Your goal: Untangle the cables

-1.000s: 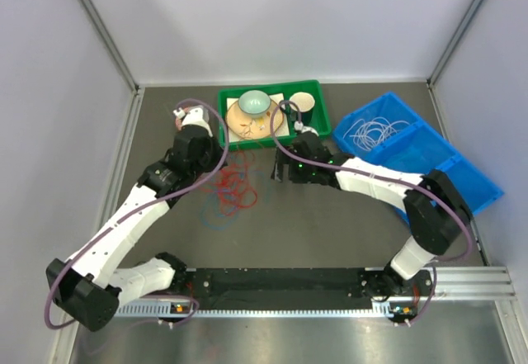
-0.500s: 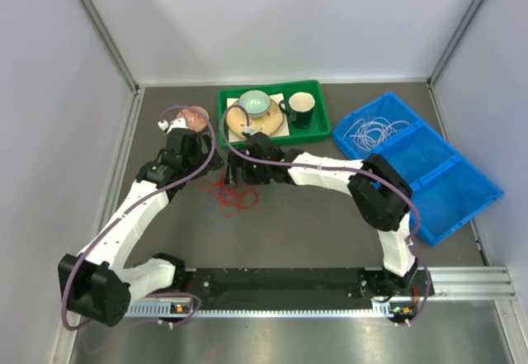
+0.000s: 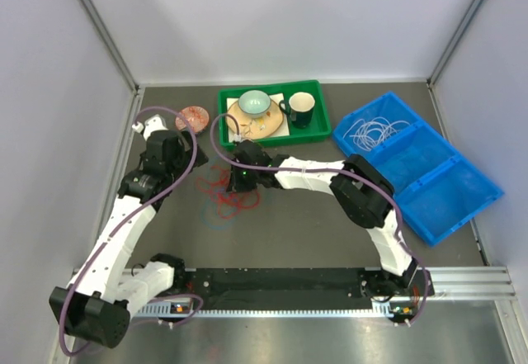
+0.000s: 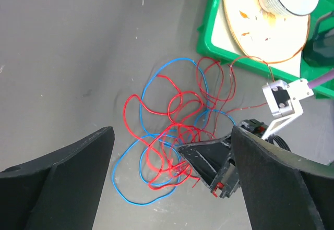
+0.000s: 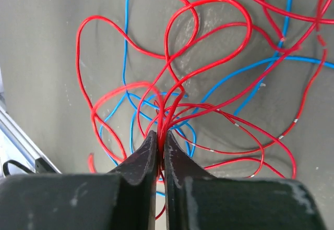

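The red cable [image 5: 209, 32] and the blue cable [image 5: 271, 63] lie knotted together in loose loops on the dark table [image 3: 289, 224], left of centre. My right gripper [image 5: 162, 141] is down in the tangle, shut on a bunch of red cable strands. In the top view it [image 3: 238, 186] sits at the heap's upper right. The left wrist view shows the red loops [image 4: 180, 97], the blue loop [image 4: 156, 68] and the right gripper's fingers [image 4: 206, 159]. My left gripper [image 4: 169, 188] hangs open above the heap, holding nothing. The white cable [image 3: 371, 129] lies coiled in the blue bin.
A green tray [image 3: 312, 135] at the back holds a wooden plate, a bowl and a dark cup. A blue three-part bin [image 3: 445, 182] stands at the right. A small pink dish [image 3: 191, 117] lies at the back left. Walls close three sides.
My right arm has swung left from the tray to the tangle and shut on red strands. The left gripper has opened and drawn back to the left.
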`<move>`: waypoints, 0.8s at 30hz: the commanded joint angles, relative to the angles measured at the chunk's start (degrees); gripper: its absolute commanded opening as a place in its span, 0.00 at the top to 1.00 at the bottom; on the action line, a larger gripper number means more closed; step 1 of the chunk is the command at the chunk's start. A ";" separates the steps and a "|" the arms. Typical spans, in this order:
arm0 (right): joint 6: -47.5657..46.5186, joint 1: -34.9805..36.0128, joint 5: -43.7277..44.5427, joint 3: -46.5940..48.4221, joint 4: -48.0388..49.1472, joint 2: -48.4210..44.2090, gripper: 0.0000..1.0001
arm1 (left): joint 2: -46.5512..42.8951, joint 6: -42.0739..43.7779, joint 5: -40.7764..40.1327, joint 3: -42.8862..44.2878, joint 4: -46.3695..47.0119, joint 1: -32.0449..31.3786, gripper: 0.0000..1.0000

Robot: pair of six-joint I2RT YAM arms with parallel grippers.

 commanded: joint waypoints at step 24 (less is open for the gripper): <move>-16.14 -3.47 24.59 -16.95 -14.08 -56.91 1.00 | 18.75 3.22 30.00 -9.87 17.02 0.99 0.01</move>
